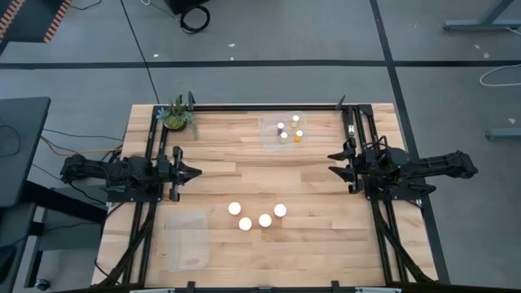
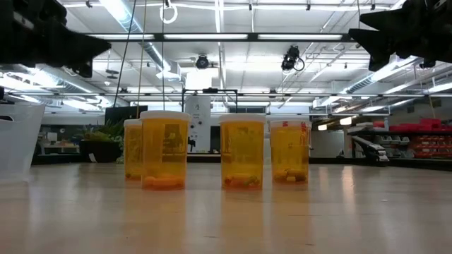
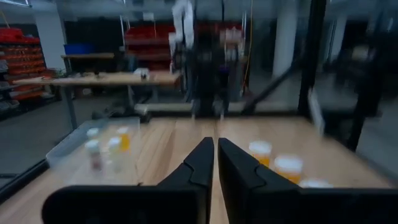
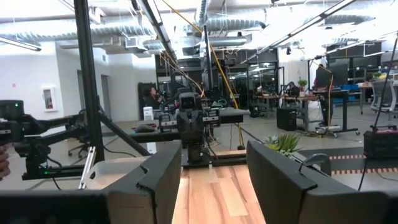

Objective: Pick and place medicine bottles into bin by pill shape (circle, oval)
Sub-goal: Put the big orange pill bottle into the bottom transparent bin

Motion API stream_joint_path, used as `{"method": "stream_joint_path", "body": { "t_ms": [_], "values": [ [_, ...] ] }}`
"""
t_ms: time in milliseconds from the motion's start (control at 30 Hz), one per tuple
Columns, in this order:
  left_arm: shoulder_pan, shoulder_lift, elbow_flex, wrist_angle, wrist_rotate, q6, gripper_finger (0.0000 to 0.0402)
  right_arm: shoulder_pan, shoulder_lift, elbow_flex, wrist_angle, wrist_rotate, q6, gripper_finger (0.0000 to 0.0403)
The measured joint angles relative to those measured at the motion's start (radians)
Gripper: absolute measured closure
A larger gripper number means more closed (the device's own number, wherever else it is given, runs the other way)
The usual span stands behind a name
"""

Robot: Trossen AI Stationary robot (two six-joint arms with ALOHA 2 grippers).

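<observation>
Four wide bottles (image 1: pixel 256 215) with white tops cluster at the lower centre of the high view, between the two arms and well apart from both. Four narrow bottles (image 1: pixel 289 129) stand in a clear bin (image 1: pixel 269 140) at the upper centre, and a second clear bin (image 1: pixel 186 238) lies at the lower left. At mid-left, the left gripper (image 1: pixel 195 172) has its jaws pressed together, holding nothing. At mid-right, the right gripper (image 1: pixel 332 163) has its jaws spread, also holding nothing. A potted plant (image 1: pixel 176 115) sits at the upper left of the table (image 1: pixel 244 175).
</observation>
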Motion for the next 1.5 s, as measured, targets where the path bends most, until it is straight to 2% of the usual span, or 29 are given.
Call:
{"method": "stream_joint_path", "body": {
  "t_ms": [100, 200, 300, 400, 533, 700, 800, 1033, 1200, 1500],
  "values": [
    [0.000, -0.001, 0.001, 0.095, 0.000, -0.128, 0.0366, 0.000, 0.000, 0.000, 0.000, 0.000, 0.000, 0.0214],
    [0.000, -0.001, 0.001, 0.147, 0.000, -0.195, 0.0369, 0.000, 0.000, 0.000, 0.000, 0.000, 0.000, 0.0214],
    [0.000, 0.010, 0.001, 0.132, 0.000, -0.333, 0.0375, 0.000, 0.000, 0.000, 0.000, 0.000, 0.000, 0.0214],
    [-0.003, 0.073, 0.001, 0.132, 0.018, -0.447, 0.0381, 0.000, 0.000, 0.000, -0.001, 0.000, 0.000, 0.0214],
    [-0.015, 0.200, 0.001, 0.153, 0.012, -0.497, 0.0389, 0.000, 0.000, 0.000, -0.001, 0.000, 0.000, 0.0214],
    [-0.037, 0.410, 0.008, 0.295, -0.048, -0.507, 0.0389, 0.000, 0.000, 0.000, -0.001, 0.000, 0.000, 0.0214],
    [-0.044, 0.537, 0.058, 0.316, -0.080, -0.466, 0.0389, 0.000, 0.000, 0.000, -0.001, 0.000, 0.000, 0.0214],
    [-0.085, 0.817, 0.170, 0.311, -0.081, -0.408, 0.0379, 0.000, 0.001, 0.001, -0.001, 0.000, 0.000, 0.0214],
    [-0.098, 0.987, 0.276, 0.237, -0.092, -0.436, 0.0352, 0.000, 0.001, 0.001, -0.001, 0.000, 0.000, 0.0214],
    [-0.095, 1.184, 0.567, -0.155, -0.098, -0.527, 0.0272, 0.000, 0.001, 0.001, -0.001, 0.000, 0.000, 0.0214]
  ]
}}
